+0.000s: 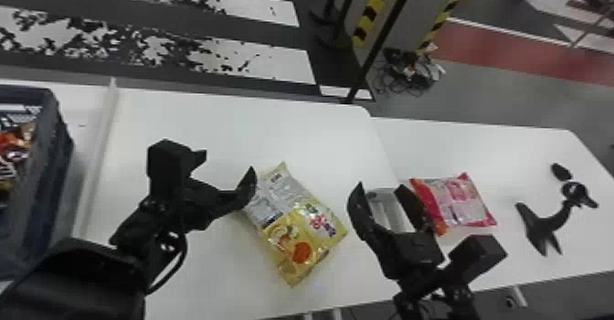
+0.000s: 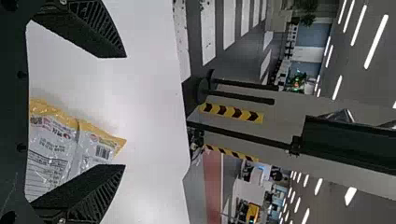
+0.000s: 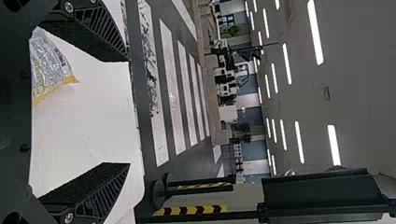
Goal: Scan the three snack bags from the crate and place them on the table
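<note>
Yellow snack bag (image 1: pixel 315 234): lies on the bench (image 1: pixel 219 269); close too high and you may pinch only slick film, letting it slip.
Left gripper (image 1: pixel 228 164): spread, at the yellow snack bag's left; you could shove the bag if a finger catches its edge.
Right gripper (image 1: pixel 381 187): spread, right of the yellow snack bag; converge carelessly and your grippers may collide.
Pink snack bag (image 1: pixel 461 202): right of the yellow snack bag, past your right gripper.
</note>
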Motion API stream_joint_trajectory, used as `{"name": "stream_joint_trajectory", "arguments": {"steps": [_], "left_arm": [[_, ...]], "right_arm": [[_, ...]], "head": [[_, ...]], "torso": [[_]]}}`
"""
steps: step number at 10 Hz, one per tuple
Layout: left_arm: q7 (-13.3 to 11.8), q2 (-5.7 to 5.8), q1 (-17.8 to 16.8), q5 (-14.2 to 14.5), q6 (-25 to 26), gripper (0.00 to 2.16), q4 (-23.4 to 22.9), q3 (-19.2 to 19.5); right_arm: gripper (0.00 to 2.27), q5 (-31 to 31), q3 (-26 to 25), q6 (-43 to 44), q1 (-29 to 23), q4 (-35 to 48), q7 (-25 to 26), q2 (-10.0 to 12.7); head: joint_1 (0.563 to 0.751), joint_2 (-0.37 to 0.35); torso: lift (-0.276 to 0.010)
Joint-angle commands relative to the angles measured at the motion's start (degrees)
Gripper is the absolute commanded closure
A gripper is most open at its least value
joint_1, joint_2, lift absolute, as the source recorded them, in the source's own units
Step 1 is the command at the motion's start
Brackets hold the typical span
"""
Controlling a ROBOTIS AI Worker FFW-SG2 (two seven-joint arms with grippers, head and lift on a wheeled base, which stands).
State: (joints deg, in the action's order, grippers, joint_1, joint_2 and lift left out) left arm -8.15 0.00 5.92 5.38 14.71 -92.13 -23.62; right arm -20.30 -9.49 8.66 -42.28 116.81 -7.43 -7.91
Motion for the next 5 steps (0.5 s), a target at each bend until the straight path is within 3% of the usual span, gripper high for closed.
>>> {"name": "stream_joint_trajectory", "arguments": {"steps": [1, 5], "left_arm": [[-0.2, -0.15, 3.0, 0.1, -0.7, 0.03, -4.9, 2.5], [0.1, 0.44, 11.7, 0.6, -2.1, 0.03, -16.7, 10.0]], "right_arm": [[0.09, 0.0, 0.0, 0.0, 0.0, 0.0, 0.0, 0.0], [0.09, 0.1, 0.8, -0.2, 0.5, -0.1, 0.0, 0.2]], "head": [[0.695, -0.350], [0.695, -0.350]], "torso": [[-0.062], [-0.062]]}}
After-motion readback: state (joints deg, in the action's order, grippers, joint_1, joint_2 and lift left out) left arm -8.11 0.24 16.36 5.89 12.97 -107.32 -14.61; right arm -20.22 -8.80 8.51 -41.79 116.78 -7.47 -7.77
